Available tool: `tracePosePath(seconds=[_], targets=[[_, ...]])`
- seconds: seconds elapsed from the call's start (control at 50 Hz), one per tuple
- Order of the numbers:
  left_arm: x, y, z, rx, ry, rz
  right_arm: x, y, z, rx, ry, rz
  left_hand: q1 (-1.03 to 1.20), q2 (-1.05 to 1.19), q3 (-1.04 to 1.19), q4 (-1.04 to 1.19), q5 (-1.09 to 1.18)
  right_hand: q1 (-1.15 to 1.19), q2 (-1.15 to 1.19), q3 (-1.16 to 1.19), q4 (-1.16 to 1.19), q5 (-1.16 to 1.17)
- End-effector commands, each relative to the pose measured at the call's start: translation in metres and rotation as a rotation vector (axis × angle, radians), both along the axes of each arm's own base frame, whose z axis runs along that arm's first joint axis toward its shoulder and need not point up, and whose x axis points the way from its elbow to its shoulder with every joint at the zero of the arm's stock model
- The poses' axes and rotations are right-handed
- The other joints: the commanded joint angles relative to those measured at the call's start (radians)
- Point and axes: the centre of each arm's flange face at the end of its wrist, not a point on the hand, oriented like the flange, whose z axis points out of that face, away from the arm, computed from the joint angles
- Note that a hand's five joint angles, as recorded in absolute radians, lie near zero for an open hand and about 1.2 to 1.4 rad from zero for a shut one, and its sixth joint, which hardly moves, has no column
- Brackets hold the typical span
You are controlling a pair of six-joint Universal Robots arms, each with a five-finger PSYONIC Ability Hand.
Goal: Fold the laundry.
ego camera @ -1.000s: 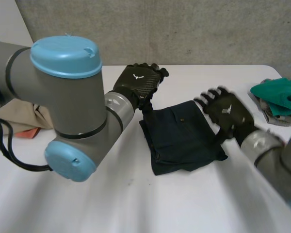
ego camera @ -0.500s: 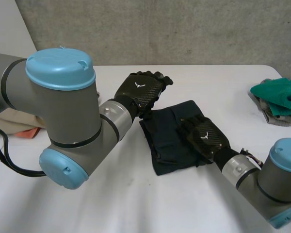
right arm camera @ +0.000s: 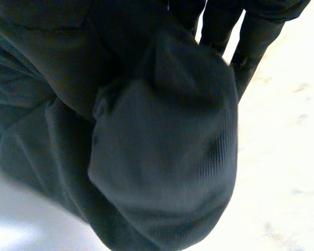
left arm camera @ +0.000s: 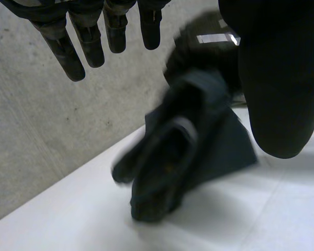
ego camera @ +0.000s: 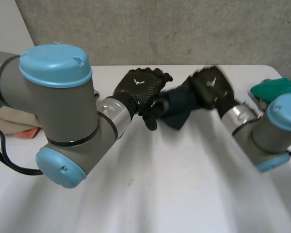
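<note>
A dark navy garment (ego camera: 177, 108) hangs bunched and lifted off the white table (ego camera: 160, 194), near the table's back middle. My right hand (ego camera: 211, 87) grips its upper right part. In the right wrist view the cloth (right arm camera: 146, 146) is wadded in the palm, with the fingers (right arm camera: 251, 31) curled round it. My left hand (ego camera: 138, 87) hovers just left of the garment with straight, spread fingers (left arm camera: 78, 47) and holds nothing. In the left wrist view the garment (left arm camera: 188, 141) dangles beyond the thumb (left arm camera: 282, 78).
A pile of green and grey clothes (ego camera: 276, 97) lies at the table's right edge. Beige and orange cloth (ego camera: 19, 124) lies at the far left behind my left arm. A concrete wall stands behind the table.
My right hand closed on the flat-lying garment and swept it up and towards the back, bunching it. The left hand stayed almost in place.
</note>
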Motion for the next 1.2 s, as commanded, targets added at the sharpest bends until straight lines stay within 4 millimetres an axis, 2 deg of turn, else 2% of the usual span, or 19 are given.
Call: tracePosePath(seconds=[0.02, 0.14, 0.18, 0.24, 0.26, 0.32, 0.42, 0.48, 0.5, 0.58, 0.64, 0.72, 0.84, 0.86, 0.88, 0.94, 1.0, 1.12, 1.2], targets=[[0.001, 0.002, 0.014, -0.035, 0.030, -0.002, -0.047, -0.048, 0.070, -0.099, -0.184, -0.095, 0.012, 0.014, -0.009, 0.000, -0.021, 0.379, 0.237, 0.234, 0.221, 0.357], [0.002, 0.006, 0.020, -0.045, 0.040, -0.010, -0.103, -0.092, 0.111, -0.177, -0.299, -0.179, 0.012, 0.014, -0.009, 0.000, -0.021, 0.379, 0.237, 0.234, 0.221, 0.357], [0.002, 0.008, 0.020, -0.045, 0.042, -0.013, -0.134, -0.112, 0.116, -0.204, -0.330, -0.225, 0.012, 0.014, -0.009, 0.000, -0.021, 0.379, 0.237, 0.234, 0.221, 0.357], [0.001, 0.010, 0.020, -0.042, 0.040, -0.019, -0.163, -0.131, 0.110, -0.209, -0.346, -0.263, 0.010, 0.011, -0.012, -0.003, -0.024, 0.379, 0.237, 0.234, 0.221, 0.357], [0.001, 0.010, 0.019, -0.041, 0.039, -0.019, -0.181, -0.140, 0.104, -0.211, -0.352, -0.291, 0.010, 0.011, -0.012, -0.003, -0.024, 0.379, 0.237, 0.234, 0.221, 0.357], [-0.001, 0.013, 0.019, -0.040, 0.038, -0.027, -0.207, -0.152, 0.094, -0.221, -0.351, -0.328, 0.012, 0.014, -0.010, 0.000, -0.021, 0.379, 0.237, 0.234, 0.221, 0.357], [-0.003, 0.018, 0.017, -0.037, 0.034, -0.041, -0.272, -0.175, 0.048, -0.167, -0.311, -0.343, 0.010, 0.011, -0.012, -0.003, -0.024, 0.379, 0.237, 0.234, 0.221, 0.357], [-0.006, 0.023, 0.016, -0.034, 0.035, -0.056, -0.288, -0.180, 0.024, -0.110, -0.302, -0.306, 0.007, 0.008, -0.015, -0.006, -0.027, 0.379, 0.237, 0.234, 0.221, 0.357], [-0.007, 0.025, 0.016, -0.033, 0.034, -0.062, -0.296, -0.181, 0.007, -0.067, -0.303, -0.292, 0.004, 0.005, -0.018, -0.009, -0.030, 0.379, 0.237, 0.234, 0.221, 0.357], [-0.012, 0.034, 0.014, -0.033, 0.041, -0.107, -0.321, -0.181, -0.022, -0.018, -0.301, -0.320, 0.001, 0.002, -0.021, -0.012, -0.033, 0.379, 0.237, 0.234, 0.221, 0.357], [-0.012, 0.040, 0.017, -0.039, 0.052, -0.146, -0.335, -0.178, -0.036, 0.005, -0.299, -0.341, -0.005, -0.004, -0.027, -0.018, -0.038, 0.379, 0.237, 0.234, 0.221, 0.357], [-0.012, 0.046, 0.025, -0.071, 0.085, -0.193, -0.336, -0.171, -0.055, 0.040, -0.295, -0.332, -0.011, -0.009, -0.033, -0.023, -0.044, 0.379, 0.237, 0.234, 0.221, 0.357], [-0.012, 0.052, 0.030, -0.106, 0.119, -0.221, -0.338, -0.164, -0.061, 0.041, -0.275, -0.344, -0.014, -0.012, -0.036, -0.026, -0.047, 0.379, 0.237, 0.234, 0.221, 0.357], [-0.012, 0.052, 0.030, -0.107, 0.120, -0.221, -0.338, -0.163, -0.061, 0.044, -0.274, -0.346, -0.011, -0.010, -0.033, -0.023, -0.044, 0.333, 0.191, 0.189, 0.176, 0.311], [-0.012, 0.053, 0.030, -0.107, 0.120, -0.223, -0.339, -0.161, -0.061, 0.047, -0.272, -0.352, -0.014, -0.012, -0.036, -0.026, -0.047, -0.033, -0.175, -0.178, -0.191, -0.055], [-0.013, 0.054, 0.029, -0.104, 0.117, -0.224, -0.338, -0.157, -0.052, 0.054, -0.274, -0.354, -0.011, -0.009, -0.033, -0.023, -0.044, -0.551, -0.693, -0.696, -0.709, -0.573], [-0.013, 0.055, 0.028, -0.102, 0.116, -0.226, -0.336, -0.152, -0.046, 0.068, -0.278, -0.359, -0.011, -0.009, -0.033, -0.023, -0.044, -0.843, -0.985, -0.988, -1.001, -0.865], [-0.013, 0.057, 0.028, -0.100, 0.116, -0.229, -0.345, -0.134, -0.014, 0.090, -0.275, -0.408, -0.011, -0.009, -0.033, -0.023, -0.044, -0.843, -0.985, -0.988, -1.001, -0.865], [-0.011, 0.060, 0.033, -0.110, 0.125, -0.233, -0.366, -0.118, 0.002, 0.110, -0.260, -0.496, -0.011, -0.009, -0.033, -0.023, -0.044, -0.843, -0.985, -0.988, -1.001, -0.865]])
